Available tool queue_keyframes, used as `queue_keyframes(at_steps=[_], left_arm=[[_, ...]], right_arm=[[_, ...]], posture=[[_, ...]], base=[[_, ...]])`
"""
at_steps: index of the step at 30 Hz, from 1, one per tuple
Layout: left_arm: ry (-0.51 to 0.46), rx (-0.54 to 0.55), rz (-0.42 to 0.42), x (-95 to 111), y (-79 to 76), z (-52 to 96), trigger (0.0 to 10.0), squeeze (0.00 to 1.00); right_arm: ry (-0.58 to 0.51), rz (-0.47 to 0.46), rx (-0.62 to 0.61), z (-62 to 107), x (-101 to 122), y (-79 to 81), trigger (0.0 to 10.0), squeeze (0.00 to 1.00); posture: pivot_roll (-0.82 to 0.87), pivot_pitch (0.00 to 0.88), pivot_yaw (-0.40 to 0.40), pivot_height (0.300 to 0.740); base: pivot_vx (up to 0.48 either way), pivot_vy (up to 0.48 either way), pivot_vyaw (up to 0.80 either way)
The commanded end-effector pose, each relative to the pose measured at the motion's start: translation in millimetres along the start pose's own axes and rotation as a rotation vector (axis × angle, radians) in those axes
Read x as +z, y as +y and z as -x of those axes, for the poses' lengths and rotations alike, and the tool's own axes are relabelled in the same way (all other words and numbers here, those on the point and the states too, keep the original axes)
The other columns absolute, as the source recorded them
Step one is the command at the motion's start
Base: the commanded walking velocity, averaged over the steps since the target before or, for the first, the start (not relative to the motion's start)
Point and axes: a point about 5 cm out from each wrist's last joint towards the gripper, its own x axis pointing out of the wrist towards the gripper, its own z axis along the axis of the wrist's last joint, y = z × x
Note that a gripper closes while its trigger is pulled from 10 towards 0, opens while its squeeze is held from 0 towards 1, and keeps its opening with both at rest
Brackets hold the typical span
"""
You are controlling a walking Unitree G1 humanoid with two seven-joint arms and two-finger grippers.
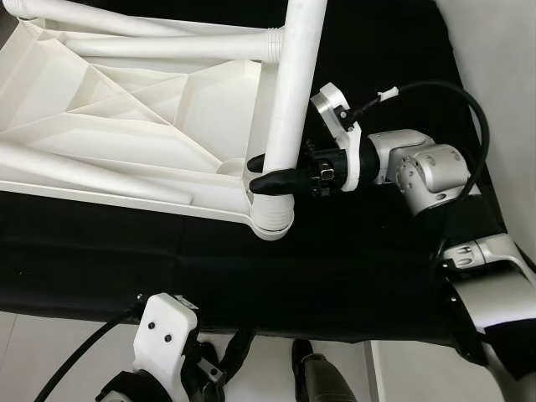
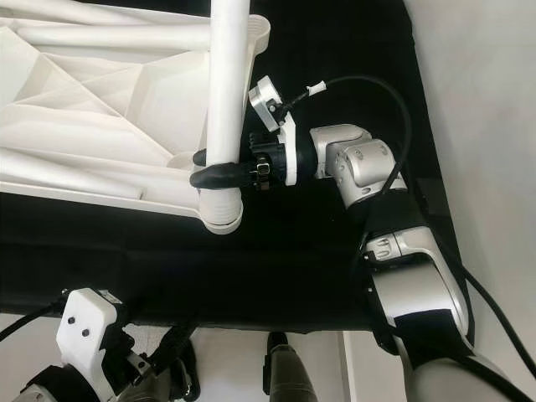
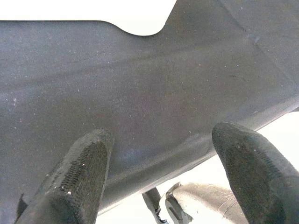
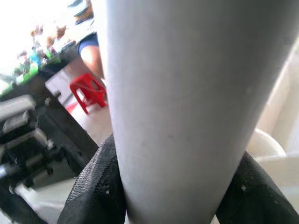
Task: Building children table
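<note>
The white plastic tabletop (image 1: 126, 109) lies upside down on a black cloth (image 1: 335, 268) that covers the surface, its ribbed underside facing up and reaching past the far left edge of the head views. A white table leg (image 1: 293, 92) stands in the corner socket (image 1: 272, 219) nearest the robot, and other white legs lie across the ribbed underside. The right gripper (image 1: 270, 174) reaches in from the right at the level of the leg's lower end, its two black fingers clamped around the leg just above the socket; the silver right arm (image 2: 368, 167) bends back toward the robot's body. The right wrist view brings out what the head views cannot: the leg (image 4: 187, 102) up close as a broad pale column pressed between the textured finger pads (image 4: 98, 191), and, far behind it, a red stool (image 4: 88, 95) and a person standing by a dark counter. The left gripper (image 3: 159, 177) hangs low by the near edge of the cloth, its fingers spread apart with nothing between them; its wrist view shows the dark fabric (image 3: 149, 93) under the two fingertips.
</note>
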Motion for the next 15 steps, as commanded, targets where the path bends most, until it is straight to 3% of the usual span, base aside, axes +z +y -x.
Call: queue_keyframes(at_steps=[1,10,13,15], left_arm=[[0.030,-0.004,0.030,-5.8,-1.2,1.1,10.0,0.00],[0.030,-0.003,0.028,-5.9,-0.7,0.8,10.0,0.00],[0.031,-0.003,0.028,-6.0,-0.4,0.6,10.0,0.00],[0.031,-0.003,0.027,-6.1,0.5,0.4,10.0,0.00]], right_arm=[[0.008,0.088,0.019,1.7,-0.4,6.5,10.0,0.00],[-0.010,0.192,0.088,2.6,4.4,21.3,10.0,0.00],[0.016,0.225,0.100,1.5,2.3,25.0,10.0,0.00],[0.096,0.313,0.081,-2.3,-3.6,28.0,10.0,0.00]], posture=[[-0.03,0.481,-0.047,0.740],[-0.03,0.482,-0.043,0.740],[-0.03,0.482,-0.043,0.740],[-0.03,0.480,-0.040,0.740]], base=[[0.000,0.000,0.00],[0.000,0.000,0.00],[0.000,0.000,0.00],[0.000,0.000,0.00]])
